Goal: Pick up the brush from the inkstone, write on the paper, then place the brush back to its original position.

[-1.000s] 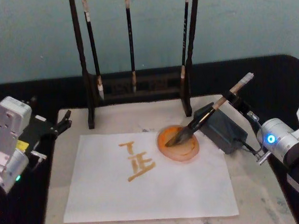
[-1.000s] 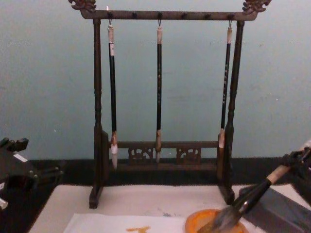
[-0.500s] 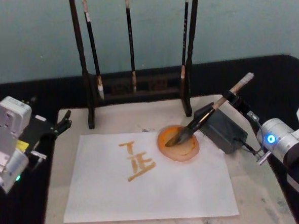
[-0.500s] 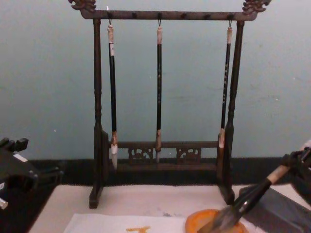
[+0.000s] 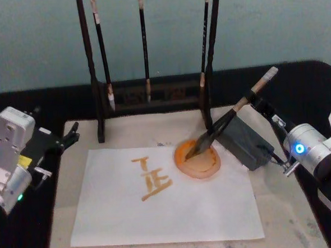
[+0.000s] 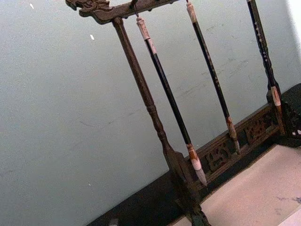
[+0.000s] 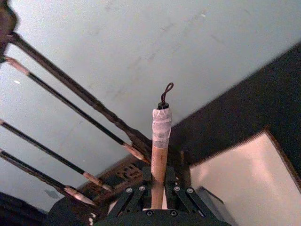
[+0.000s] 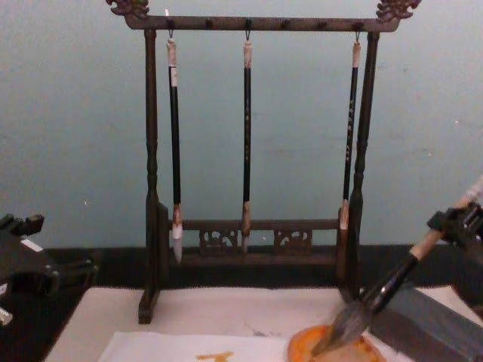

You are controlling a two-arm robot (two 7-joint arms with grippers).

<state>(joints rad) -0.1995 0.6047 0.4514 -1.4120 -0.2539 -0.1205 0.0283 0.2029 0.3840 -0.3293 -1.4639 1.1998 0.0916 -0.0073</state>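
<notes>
My right gripper (image 5: pixel 256 104) is shut on the tan upper handle of the brush (image 5: pixel 222 126), which slants down to the left. Its grey-brown tuft dips into the round orange dish (image 5: pixel 204 162) beside the dark grey inkstone block (image 5: pixel 246 144). In the chest view the gripper (image 8: pixel 453 224) holds the brush (image 8: pixel 385 290) at the right edge. The right wrist view has the handle (image 7: pixel 160 136) rising from between the fingers (image 7: pixel 141 190). The white paper (image 5: pixel 114 211) bears orange strokes (image 5: pixel 152 180) left of the dish. My left gripper (image 5: pixel 70 135) stands open and idle at the mat's far left.
A dark wooden rack (image 5: pixel 152 94) with three slim hanging brushes (image 8: pixel 247 136) stands along the back of the cream mat (image 5: pixel 284 223). Black table surface surrounds the mat. The rack (image 6: pixel 155 127) also fills the left wrist view.
My right gripper has risen a little and the brush now stands steeper. Its tuft stays in the orange dish. The left arm has not moved.
</notes>
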